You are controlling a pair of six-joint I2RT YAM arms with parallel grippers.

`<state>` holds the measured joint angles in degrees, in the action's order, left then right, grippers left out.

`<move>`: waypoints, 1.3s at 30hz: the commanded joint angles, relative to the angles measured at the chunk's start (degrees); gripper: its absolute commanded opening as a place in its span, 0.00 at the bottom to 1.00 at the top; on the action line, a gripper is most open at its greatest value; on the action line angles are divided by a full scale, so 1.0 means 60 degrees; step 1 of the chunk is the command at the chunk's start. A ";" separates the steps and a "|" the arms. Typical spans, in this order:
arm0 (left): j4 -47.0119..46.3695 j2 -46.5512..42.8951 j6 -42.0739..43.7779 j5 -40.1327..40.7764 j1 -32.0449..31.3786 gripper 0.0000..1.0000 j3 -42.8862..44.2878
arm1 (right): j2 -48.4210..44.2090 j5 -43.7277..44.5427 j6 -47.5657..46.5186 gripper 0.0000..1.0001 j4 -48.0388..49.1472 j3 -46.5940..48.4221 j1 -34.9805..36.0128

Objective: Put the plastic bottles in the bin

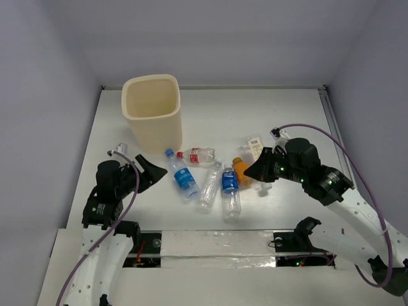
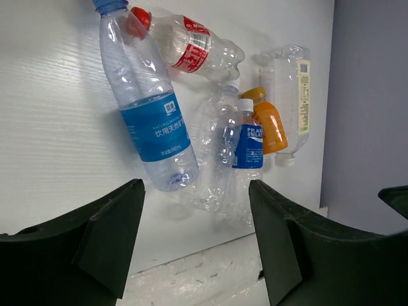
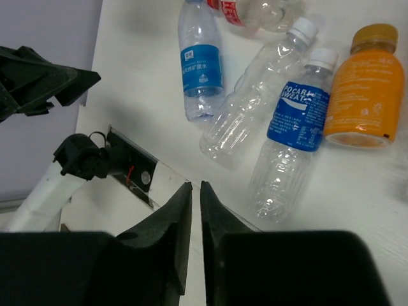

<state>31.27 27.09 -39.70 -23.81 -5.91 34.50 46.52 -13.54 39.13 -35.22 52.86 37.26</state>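
Upright at the far left of the white table (image 1: 287,115): a cream-coloured plastic bin (image 1: 156,131), rounded-square at the mouth, sides tapering downward.

Lying flat in a loose cluster at mid-table, right of the bin and nearer the arms, all outside it: six small plastic bottles.
- Closest to the bin, a clear bottle with a blue cap and blue label (image 1: 183,176), cap end toward the bin.
- Just beyond it, lying crosswise, a clear bottle with a red cap and red label (image 1: 197,155).
- Next, a clear unlabelled bottle (image 1: 209,187), white-capped, side by side with a clear bottle with a dark blue label (image 1: 230,190); touching or only very close, cannot tell.
- Further right, a short orange bottle (image 1: 241,171).
- Beyond that, a clear bottle with a cream label (image 1: 256,148).

At the left of the cluster, the left gripper (image 1: 152,172): black fingers spread wide, grasping nothing, aimed at the blue-capped bottle and apart from it. Through the left wrist view, the cluster visible beyond the parted fingers.

At the right, the right gripper (image 1: 250,172): fingers drawn almost together, only a thin slit between them, nothing held. Tip just beside the orange bottle from above; well above it, not touching.
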 commanded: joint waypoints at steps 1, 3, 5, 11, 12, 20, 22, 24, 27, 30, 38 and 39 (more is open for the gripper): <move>-0.0392 0.0288 0.0142 0.0073 -0.0025 0.63 -0.0096 | 0.0127 0.0571 0.0216 0.09 0.0377 0.0111 0.0542; -0.0348 0.0595 0.0303 0.0087 -0.0025 0.60 -0.0081 | 0.0258 0.0630 0.0288 0.00 0.0508 0.0038 0.0836; -0.0406 0.0670 0.0289 0.0174 -0.0025 0.54 -0.0110 | 0.0419 0.0631 0.0333 0.00 0.0714 -0.0050 0.0982; -0.0656 0.1197 0.0040 0.0306 -0.0025 0.00 -0.0521 | 0.0669 0.0909 0.0406 0.00 0.1006 -0.0415 0.1423; -0.0626 0.1357 0.0055 0.0568 -0.0025 0.00 -0.0463 | 0.0684 0.0880 0.0464 0.00 0.1080 -0.0533 0.1423; -0.1226 0.2558 -0.0296 0.1872 -0.0741 0.24 -0.0170 | 0.0757 0.1158 0.0274 0.15 0.1007 -0.1059 0.1511; -0.1329 0.2940 -0.0471 0.2560 -0.1456 0.47 0.0050 | 0.0757 0.1027 0.0289 0.30 0.1109 -0.1222 0.1511; -0.1576 0.3304 -0.0910 0.3116 -0.1927 0.68 0.0080 | 0.0801 0.0953 0.0216 0.55 0.1139 -0.1310 0.1511; -0.2176 0.3890 -0.1335 0.3469 -0.2573 0.80 -0.0022 | 0.0786 0.1099 0.0157 0.76 0.1066 -0.1514 0.1511; -0.2820 0.4621 -0.1512 0.3821 -0.2867 0.83 -0.0008 | 0.0946 0.1027 0.0114 0.87 0.1211 -0.1720 0.1511; -0.3775 0.6221 -0.1308 0.4759 -0.2984 0.84 0.0358 | 0.1678 0.1158 0.0098 0.96 0.1884 -0.2203 0.1511; -0.3921 0.6483 -0.1322 0.4818 -0.2984 0.84 0.0329 | 0.1752 0.1173 0.0142 0.97 0.1944 -0.2204 0.1511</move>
<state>12.01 64.25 -47.53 1.52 -23.64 34.06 56.25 -7.62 40.34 -28.60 39.83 45.84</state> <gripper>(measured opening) 0.840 0.963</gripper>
